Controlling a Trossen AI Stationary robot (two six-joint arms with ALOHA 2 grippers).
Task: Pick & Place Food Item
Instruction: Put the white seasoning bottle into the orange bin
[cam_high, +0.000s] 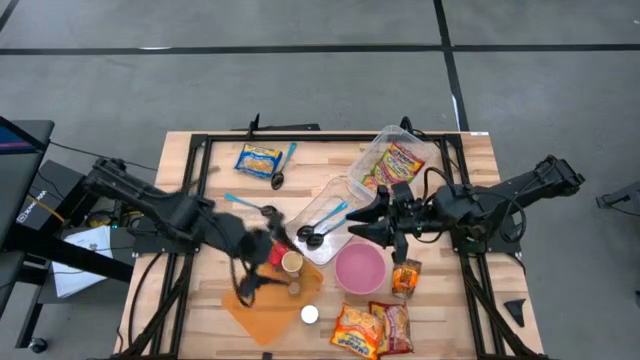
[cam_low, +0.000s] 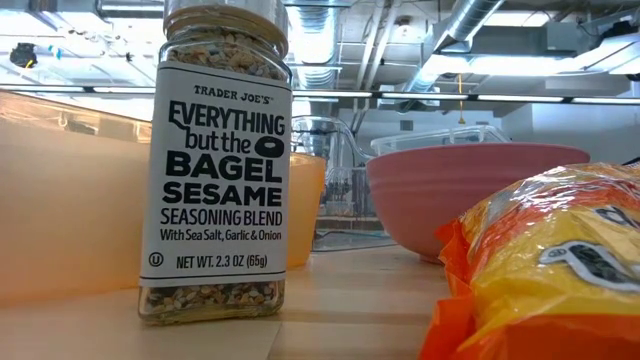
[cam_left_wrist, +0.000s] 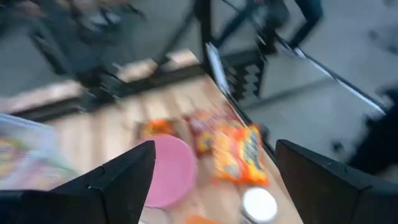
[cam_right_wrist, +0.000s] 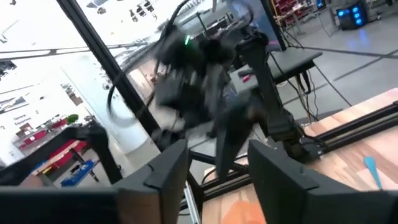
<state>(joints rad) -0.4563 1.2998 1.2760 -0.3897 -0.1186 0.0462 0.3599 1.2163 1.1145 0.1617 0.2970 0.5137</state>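
Two orange-and-yellow snack packets (cam_high: 372, 328) (cam_left_wrist: 239, 152) lie flat at the table's near edge, beside a pink bowl (cam_high: 360, 268) (cam_left_wrist: 171, 171). A small orange packet (cam_high: 405, 278) lies right of the bowl. My left gripper (cam_high: 258, 278) (cam_left_wrist: 214, 149) hangs open above the orange cutting board (cam_high: 265, 312), left of the bowl, with nothing between its fingers. My right gripper (cam_high: 365, 222) (cam_right_wrist: 217, 149) stands open above the table's middle, just beyond the bowl, pointing toward the left arm, its fingers holding nothing.
A seasoning jar (cam_low: 215, 160) (cam_high: 309, 314) stands just right of the board, an orange cup (cam_high: 292, 262) behind it. A clear tub (cam_high: 400, 160) holding a snack packet sits far right, a clear tray (cam_high: 325, 205) with blue spoons mid-table, a yellow packet (cam_high: 258, 158) far left.
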